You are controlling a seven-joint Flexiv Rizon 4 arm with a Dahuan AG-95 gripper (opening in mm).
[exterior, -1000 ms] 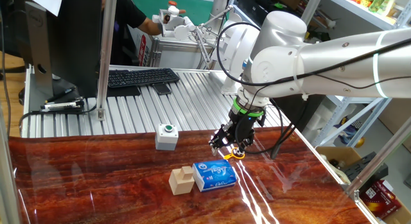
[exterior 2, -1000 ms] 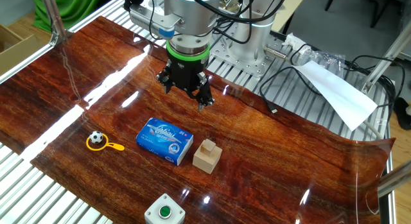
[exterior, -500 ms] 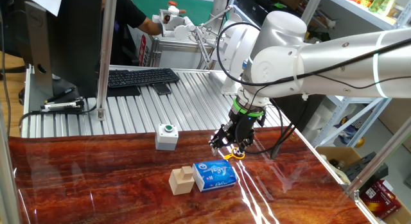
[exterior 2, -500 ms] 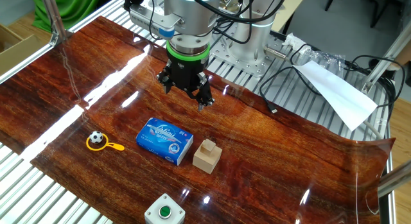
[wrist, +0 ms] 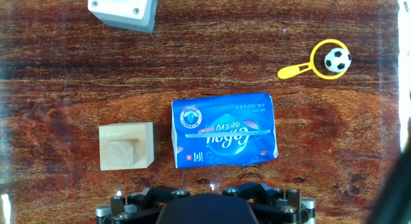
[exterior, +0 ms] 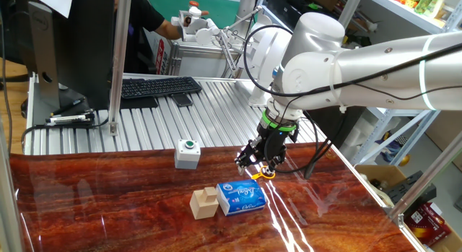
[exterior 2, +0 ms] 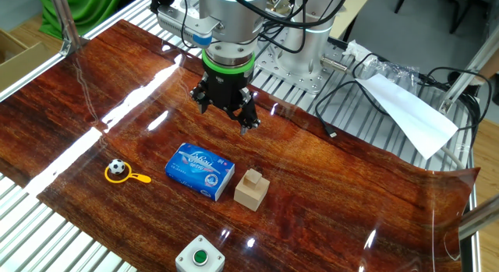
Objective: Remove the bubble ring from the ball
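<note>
No change across recent frames: gripper [exterior 2: 226, 108] stationary above desk [exterior 2: 335, 186], jaws wide open, holding nothing. Bubble ring [wrist: 319, 61] encircling ball [wrist: 337, 60] at 1 o'clock in hand view. Removal not started.

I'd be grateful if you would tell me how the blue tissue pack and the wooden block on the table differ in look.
The blue tissue pack is a glossy soft wrapper with white print; the wooden block is plain pale wood. The pack is wider and lies flat, while the block is more compact and carries a smaller raised cube on top. In the hand view the pack sits nearer the ball than the block does. Both rest on the wooden tabletop, side by side, apart from the claw.
</note>
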